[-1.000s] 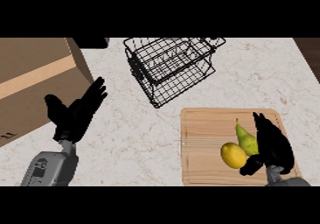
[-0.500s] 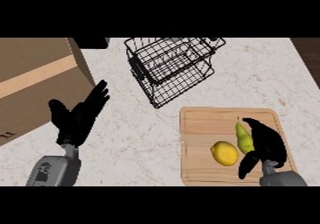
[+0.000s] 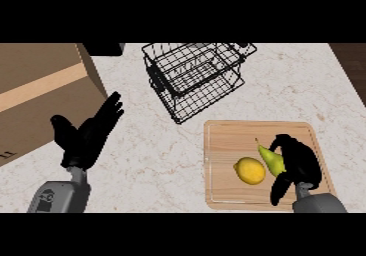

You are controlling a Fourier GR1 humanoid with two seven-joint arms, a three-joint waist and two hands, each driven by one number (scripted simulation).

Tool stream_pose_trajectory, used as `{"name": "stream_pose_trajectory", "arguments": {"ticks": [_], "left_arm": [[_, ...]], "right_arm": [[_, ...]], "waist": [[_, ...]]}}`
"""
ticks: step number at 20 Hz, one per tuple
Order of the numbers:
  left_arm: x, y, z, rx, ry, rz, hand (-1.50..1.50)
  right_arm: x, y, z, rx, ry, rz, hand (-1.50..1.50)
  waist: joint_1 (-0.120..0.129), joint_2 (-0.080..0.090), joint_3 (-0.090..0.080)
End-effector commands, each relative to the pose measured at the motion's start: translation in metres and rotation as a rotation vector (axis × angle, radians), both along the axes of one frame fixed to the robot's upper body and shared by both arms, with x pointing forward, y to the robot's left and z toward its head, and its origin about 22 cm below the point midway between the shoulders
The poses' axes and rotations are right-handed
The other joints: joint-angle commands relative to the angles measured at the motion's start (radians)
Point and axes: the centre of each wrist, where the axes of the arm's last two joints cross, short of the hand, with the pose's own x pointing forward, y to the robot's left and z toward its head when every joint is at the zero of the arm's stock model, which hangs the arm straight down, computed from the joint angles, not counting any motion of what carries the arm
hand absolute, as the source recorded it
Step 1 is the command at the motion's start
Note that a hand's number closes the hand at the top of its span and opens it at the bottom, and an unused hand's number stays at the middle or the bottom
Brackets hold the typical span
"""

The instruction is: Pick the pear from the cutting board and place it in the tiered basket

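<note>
Fingers [image 3: 284, 142] of the right hand [image 3: 300, 162] curl round the pear [image 3: 270, 159], seemingly gripping it, on the cutting board [image 3: 226, 145]; left hand [image 3: 82, 140] rests open.

1. Light bright and even over the pale counter [image 3: 164, 155]; diffuse, seemingly overhead.
2. Shadows weak: a soft dark edge on the pear [image 3: 270, 159] where the right hand [image 3: 298, 161] meets it.
3. That hand and the left hand [image 3: 82, 142] read as flat black, with little shading.
</note>
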Motion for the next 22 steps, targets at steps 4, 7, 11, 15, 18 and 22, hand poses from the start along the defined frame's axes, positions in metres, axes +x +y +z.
{"name": "stream_pose_trajectory", "arguments": {"ticks": [4,7,11,15,18,22], "left_arm": [[-0.012,0.004,-0.013,0.01,0.005,-0.007,0.0],[0.003,-0.008,-0.01,-0.025,-0.003,-0.02,0.0],[0.015,-0.006,-0.002,-0.005,-0.011,-0.01,0.0],[0.016,0.009,0.009,-0.01,0.0,0.017,0.0],[-0.013,0.012,-0.005,0.0,0.024,-0.001,0.0],[-0.001,-0.007,-0.002,-0.009,-0.01,0.019,0.0]], "right_arm": [[-0.013,0.02,-0.008,0.101,-0.124,-0.008,1.5],[0.023,-0.03,0.016,0.072,-0.099,0.207,1.5],[0.05,-0.071,0.072,0.066,-0.08,0.439,1.5],[0.06,-0.081,0.102,0.252,-0.174,0.441,1.5],[0.058,-0.09,0.144,0.324,-0.23,0.421,1.5],[0.046,-0.095,0.191,0.401,-0.384,0.438,1.5]], "waist": [[0.003,0.015,0.025],[0.009,0.021,0.025],[0.007,0.022,0.025],[-0.002,0.015,0.025],[0.001,0.009,0.024],[-0.015,0.009,0.024]]}}
